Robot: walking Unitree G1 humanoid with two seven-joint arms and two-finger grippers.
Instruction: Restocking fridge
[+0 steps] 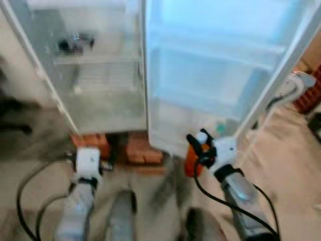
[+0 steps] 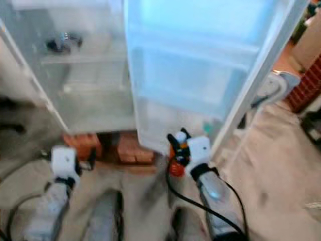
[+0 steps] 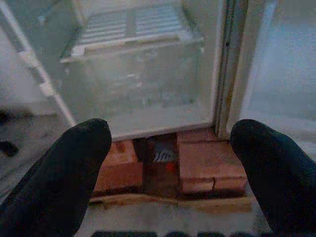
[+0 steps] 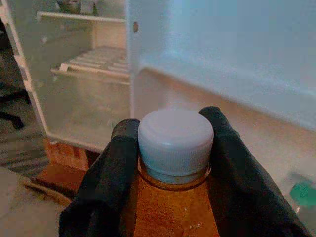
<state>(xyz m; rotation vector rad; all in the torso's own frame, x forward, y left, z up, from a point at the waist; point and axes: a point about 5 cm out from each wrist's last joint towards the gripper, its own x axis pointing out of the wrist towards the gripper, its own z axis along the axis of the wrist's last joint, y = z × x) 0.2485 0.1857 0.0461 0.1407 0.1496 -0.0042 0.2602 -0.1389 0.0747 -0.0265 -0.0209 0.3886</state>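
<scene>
This looked like a bare workshop rather than a proper kitchen. A white fridge (image 1: pixel 100 75) stood open at twelve o'clock, raised on red bricks (image 1: pixel 143 148) over a bare, dusty floor (image 1: pixel 296 165). More brickwork (image 2: pixel 306 83) showed at two o'clock, with cables (image 1: pixel 22 196) trailing at eight.

The bottle (image 4: pixel 174 207) has a ribbed matt plastic cap (image 4: pixel 175 143) over clear plastic. The fridge (image 1: pixel 100 75) has smooth white walls and stands on rough red bricks (image 3: pixel 207 165).
</scene>
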